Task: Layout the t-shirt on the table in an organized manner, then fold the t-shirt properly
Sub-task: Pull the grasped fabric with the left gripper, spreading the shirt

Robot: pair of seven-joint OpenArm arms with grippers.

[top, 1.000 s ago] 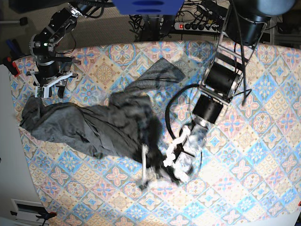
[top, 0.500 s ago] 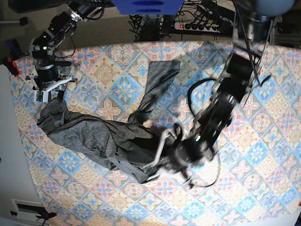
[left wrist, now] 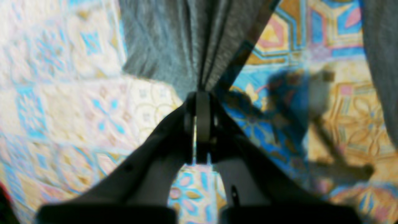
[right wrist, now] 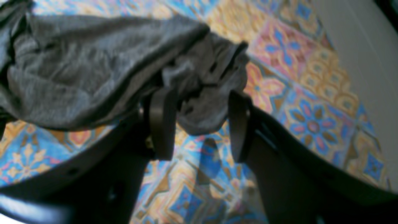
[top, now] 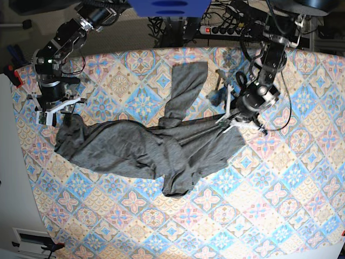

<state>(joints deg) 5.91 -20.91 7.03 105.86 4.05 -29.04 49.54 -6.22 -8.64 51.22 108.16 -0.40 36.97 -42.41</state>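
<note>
1. Left wrist view: the left gripper (left wrist: 196, 124) is seen with its jaws pressed together, a pleated bunch of the t-shirt (left wrist: 186, 46) pinched between the fingertips. From the pinch, the grey fabric is drawn tight and fans away above the table (left wrist: 62, 102). A further strip of grey cloth is seen at the right edge. A shadow of the gripper is cast on the patterned cloth to the right.

2. Right wrist view: the right gripper (right wrist: 199, 124) is seen with its jaws spread apart, and nothing is clamped between them. A crumpled end of the t-shirt (right wrist: 93, 71) lies on the table (right wrist: 311, 124) just beyond the fingertips, a bunched lump of it being framed by the gap between the two fingers. Whether the fabric is touched by either finger cannot be told.

3. Base view: the t-shirt (top: 140, 151) is spread in a long, creased band across the middle of the table (top: 269, 216). One end is gathered beside the right gripper (top: 56, 113) at this view's left. The opposite end is held up by the left gripper (top: 229, 121) at this view's right. A narrower flap of the garment is stretched toward the far edge of the table.
</note>
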